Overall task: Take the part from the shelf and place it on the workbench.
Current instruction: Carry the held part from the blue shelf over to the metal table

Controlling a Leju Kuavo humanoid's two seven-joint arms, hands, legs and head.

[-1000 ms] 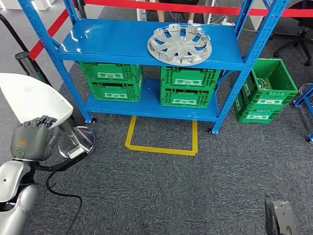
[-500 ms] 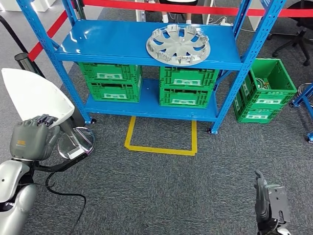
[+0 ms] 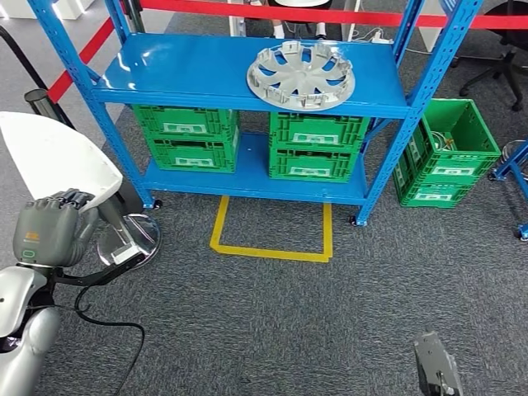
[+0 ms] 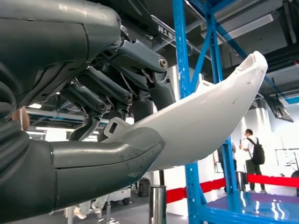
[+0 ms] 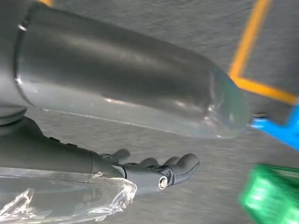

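Right hand (image 3: 437,373), near right above the grey carpet (image 3: 280,322), held nothing, fingers extended and apart. Left hand (image 3: 49,231), near left, gripped a curved white panel (image 3: 53,159) between thumb and fingers. Farther off, a silver wheel cover (image 3: 300,75) lay flat on the blue shelf (image 3: 186,70) above green crates (image 3: 318,144).

Open carpet (image 3: 274,313) is lying between the robot and the blue shelf (image 3: 205,70). Green crates (image 3: 193,136) are filling the lower tier. A hubcap (image 3: 300,76) is occupying the top tier's right half; its left half is lying bare, blue uprights (image 3: 430,87) flanking access.
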